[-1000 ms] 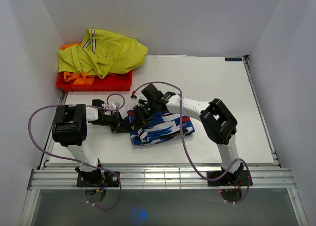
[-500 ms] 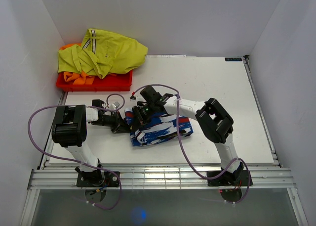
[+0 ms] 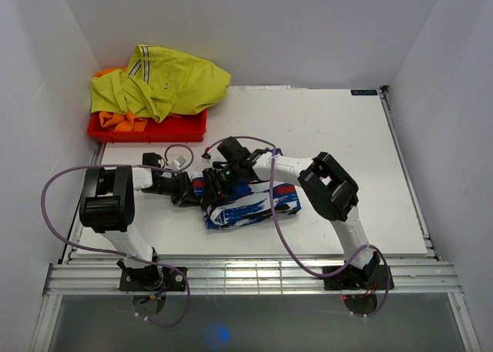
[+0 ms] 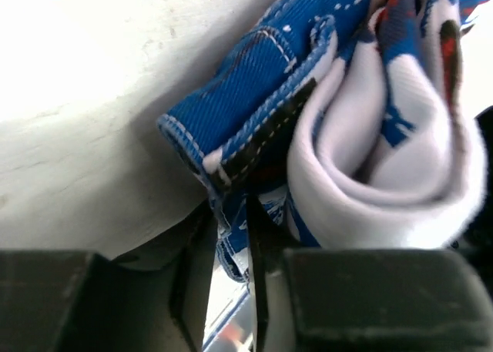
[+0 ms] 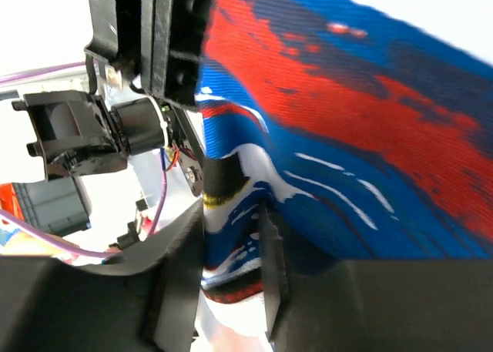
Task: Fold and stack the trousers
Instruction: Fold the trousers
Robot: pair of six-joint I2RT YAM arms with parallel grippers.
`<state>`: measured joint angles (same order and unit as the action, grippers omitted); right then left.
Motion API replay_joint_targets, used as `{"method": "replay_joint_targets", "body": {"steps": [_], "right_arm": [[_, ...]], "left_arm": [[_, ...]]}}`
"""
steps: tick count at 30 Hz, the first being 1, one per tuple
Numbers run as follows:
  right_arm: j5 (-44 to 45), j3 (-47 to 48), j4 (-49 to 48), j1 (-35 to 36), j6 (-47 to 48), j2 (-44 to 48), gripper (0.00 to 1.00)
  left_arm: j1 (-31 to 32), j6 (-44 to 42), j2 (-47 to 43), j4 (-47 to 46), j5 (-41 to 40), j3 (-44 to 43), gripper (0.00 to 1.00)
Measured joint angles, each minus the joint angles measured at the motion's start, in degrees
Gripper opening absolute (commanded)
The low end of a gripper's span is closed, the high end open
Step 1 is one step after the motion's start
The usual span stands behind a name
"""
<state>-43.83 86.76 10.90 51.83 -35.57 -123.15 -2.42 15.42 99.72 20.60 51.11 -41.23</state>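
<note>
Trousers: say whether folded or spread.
Folded: the trousers form a compact bundle, with layered folds showing in the left wrist view.

The trousers (image 3: 250,202) lie on the tabletop (image 3: 339,136), near-left of its middle. My left tool (image 3: 191,192) is at their left edge, and my right tool (image 3: 212,184) is just beside it, over their back-left corner. Behind, at the far left, a bin (image 3: 146,127) holds heaped garments (image 3: 162,82).
</note>
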Motion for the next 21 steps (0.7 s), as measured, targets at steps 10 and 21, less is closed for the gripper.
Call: {"method": "replay_joint_targets", "body": {"steps": [10,21], "right_arm": [[-1.49,1.62,0.04,-2.84,6.25,1.92,0.7],[-5.75,-5.11,8.66,-18.64,24.85,23.23,0.69]], "left_arm": [[-10.97,-6.93,-3.45,8.0,-9.31,-6.58,0.55],[-8.37,-15.19,-22.58,14.38,0.92,-12.0,0.53]]}}
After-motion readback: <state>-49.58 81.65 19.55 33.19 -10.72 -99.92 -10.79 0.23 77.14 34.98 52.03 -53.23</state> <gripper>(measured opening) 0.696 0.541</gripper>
